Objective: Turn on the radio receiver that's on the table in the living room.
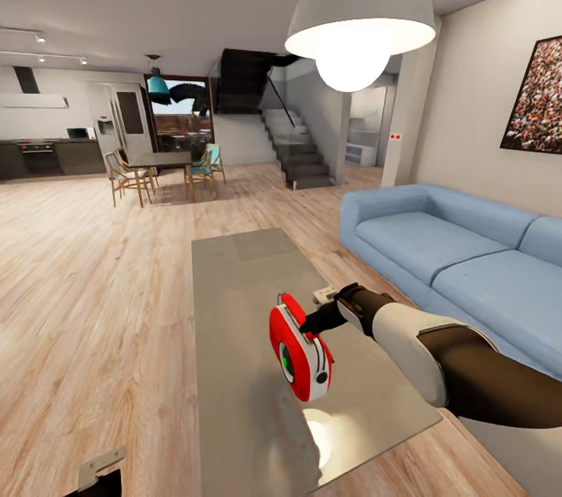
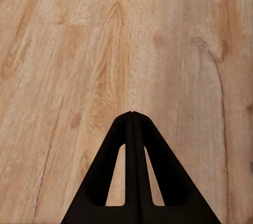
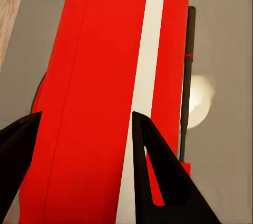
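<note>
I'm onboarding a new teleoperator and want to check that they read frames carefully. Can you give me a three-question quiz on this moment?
1. True or false: the red radio lies flat on the grey table.
2. Multiple choice: the left pincer is (A) open over the table, (B) shut over the wood floor, (C) shut on the radio.
3. Fill in: the right pincer has its fingers on either side of the radio's ______ body.

Key
1. False: it appears lifted and tilted in the right pincer's grip.
2. B.
3. Red.
</note>
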Robot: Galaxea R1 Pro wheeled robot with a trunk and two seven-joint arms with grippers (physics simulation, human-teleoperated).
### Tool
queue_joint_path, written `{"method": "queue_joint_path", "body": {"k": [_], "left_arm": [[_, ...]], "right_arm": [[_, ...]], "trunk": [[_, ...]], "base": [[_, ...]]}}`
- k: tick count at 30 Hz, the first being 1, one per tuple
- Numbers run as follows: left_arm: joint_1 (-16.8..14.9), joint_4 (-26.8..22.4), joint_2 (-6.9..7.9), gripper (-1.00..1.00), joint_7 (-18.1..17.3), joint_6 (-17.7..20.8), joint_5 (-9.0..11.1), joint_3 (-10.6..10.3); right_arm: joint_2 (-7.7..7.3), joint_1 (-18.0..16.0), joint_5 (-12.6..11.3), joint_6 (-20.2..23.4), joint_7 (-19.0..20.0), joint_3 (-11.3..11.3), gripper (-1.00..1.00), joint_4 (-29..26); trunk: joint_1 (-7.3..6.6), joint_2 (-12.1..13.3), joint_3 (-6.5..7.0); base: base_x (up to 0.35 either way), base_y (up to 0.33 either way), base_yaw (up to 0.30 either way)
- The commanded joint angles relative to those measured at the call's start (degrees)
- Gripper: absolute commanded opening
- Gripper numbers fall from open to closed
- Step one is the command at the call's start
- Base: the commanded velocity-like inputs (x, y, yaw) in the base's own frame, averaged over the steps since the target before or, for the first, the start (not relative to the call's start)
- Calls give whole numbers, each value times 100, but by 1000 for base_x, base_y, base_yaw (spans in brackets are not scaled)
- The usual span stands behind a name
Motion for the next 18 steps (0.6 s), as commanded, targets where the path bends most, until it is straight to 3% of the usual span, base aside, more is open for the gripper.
{"method": "queue_joint_path", "body": {"k": [1, 9, 18], "left_arm": [[0, 1, -2, -100, 0, 2, 3, 0], [0, -2, -5, -100, 0, 0, 5, 0], [0, -2, 13, -100, 0, 0, 0, 35]], "right_arm": [[1, -1, -24, 4, -2, -58, -100, -5], [0, -1, -24, 5, -2, -58, -100, -5], [-3, 13, -16, 320, 0, -58, -100, -5]], "trunk": [[0, 0, 0], [0, 0, 0], [198, -361, -161]], "base": [[0, 0, 0], [0, 0, 0], [0, 0, 0]]}}
